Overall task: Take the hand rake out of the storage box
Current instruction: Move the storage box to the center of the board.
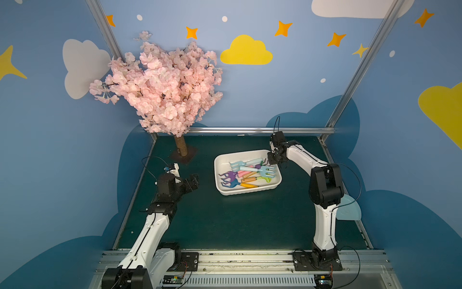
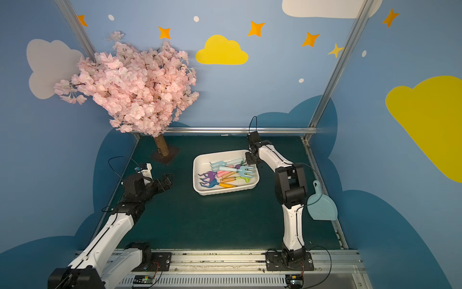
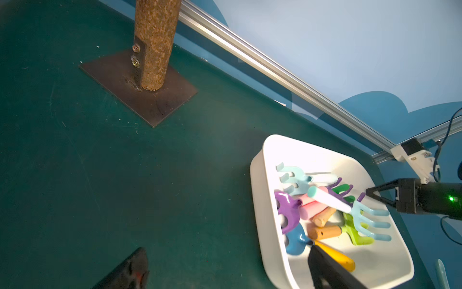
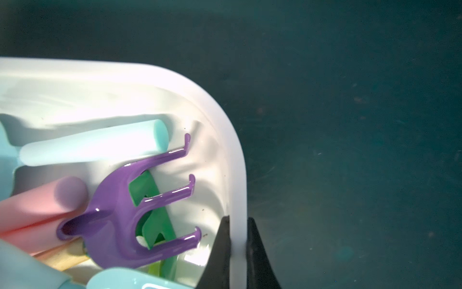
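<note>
Light is falling from overhead and washing the storage box rim out to near white in the right wrist view. There, bright glints are running along the purple rake tines, and the pale handles are throwing soft grey shadows on the box wall. The right gripper's fingers are showing as unfocused dark wedges, and the bench is looking dim and grainy. In both top views the wide lens is splaying the frame posts outward. The tree is catching bright light, and a glaring strip is running along the bench's near edge.
</note>
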Tool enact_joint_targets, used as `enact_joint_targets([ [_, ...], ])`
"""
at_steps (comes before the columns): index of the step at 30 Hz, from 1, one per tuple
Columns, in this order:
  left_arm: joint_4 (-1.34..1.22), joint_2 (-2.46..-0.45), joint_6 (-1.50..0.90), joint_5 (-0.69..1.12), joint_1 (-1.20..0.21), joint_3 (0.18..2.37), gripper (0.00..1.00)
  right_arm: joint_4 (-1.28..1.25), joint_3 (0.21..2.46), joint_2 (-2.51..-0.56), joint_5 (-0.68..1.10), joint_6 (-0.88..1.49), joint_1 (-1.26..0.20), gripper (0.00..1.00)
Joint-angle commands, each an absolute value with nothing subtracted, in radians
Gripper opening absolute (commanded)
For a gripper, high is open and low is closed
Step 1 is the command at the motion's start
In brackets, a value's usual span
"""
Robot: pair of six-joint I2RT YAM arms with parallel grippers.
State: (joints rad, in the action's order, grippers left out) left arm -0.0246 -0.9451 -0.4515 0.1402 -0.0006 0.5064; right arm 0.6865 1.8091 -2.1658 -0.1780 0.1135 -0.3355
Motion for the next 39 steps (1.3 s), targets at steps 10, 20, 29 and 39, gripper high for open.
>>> enact_joint_targets([
  [10,-0.050,-0.959,-0.431,0.152,0.000,0.499,1.00,0.738,2.101,-2.367,-0.231,0.211,-0.305,0.00],
  [20,-0.049,-0.966,-0.431,0.153,-0.001,0.500,1.00,0.617,2.104,-2.413,-0.319,0.264,-0.308,0.00],
  [29,-0.046,-0.968,-0.432,0.154,-0.001,0.501,1.00,0.541,2.122,-2.441,-0.342,0.259,-0.303,0.00],
  [39,-0.048,-0.972,-0.432,0.158,-0.001,0.501,1.00,0.546,2.286,-2.544,-0.287,0.221,-0.287,0.00],
])
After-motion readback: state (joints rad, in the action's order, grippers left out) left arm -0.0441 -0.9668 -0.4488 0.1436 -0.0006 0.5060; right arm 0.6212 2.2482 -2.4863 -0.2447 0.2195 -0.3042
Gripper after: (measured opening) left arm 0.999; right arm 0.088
